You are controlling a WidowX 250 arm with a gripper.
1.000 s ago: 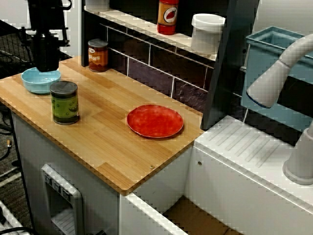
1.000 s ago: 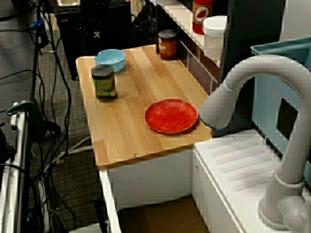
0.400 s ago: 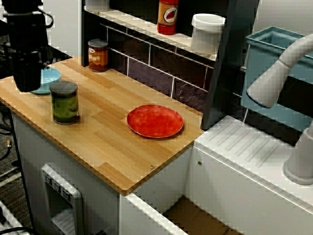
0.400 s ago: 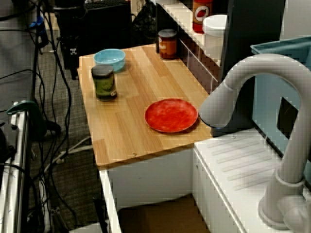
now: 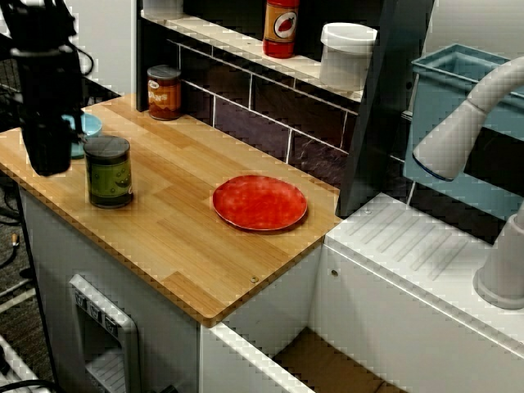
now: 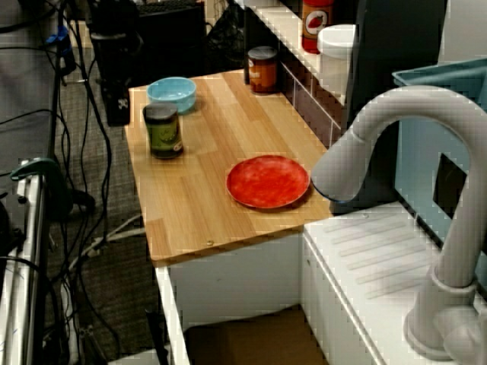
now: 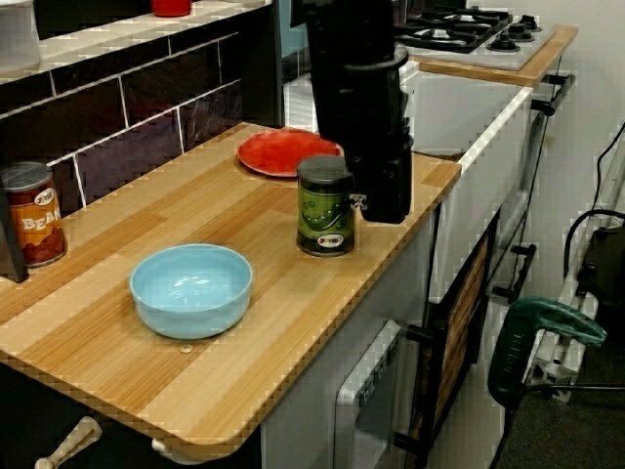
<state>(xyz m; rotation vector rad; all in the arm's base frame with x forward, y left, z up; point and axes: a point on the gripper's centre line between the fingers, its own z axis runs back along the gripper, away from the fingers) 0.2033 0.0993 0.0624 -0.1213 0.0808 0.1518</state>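
Green can point(image 7: 325, 207) stands upright, long axis vertical, beside the gripper point(image 7: 384, 207) (its opening can't be made out).

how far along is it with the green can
Done: nothing that shows; the green can stands upright on the wooden counter, ungripped. In hand: the claw hangs close beside the can at the counter's front edge, holding nothing; its jaws cannot be made out. Left: any grip or lift of the can, it seems.
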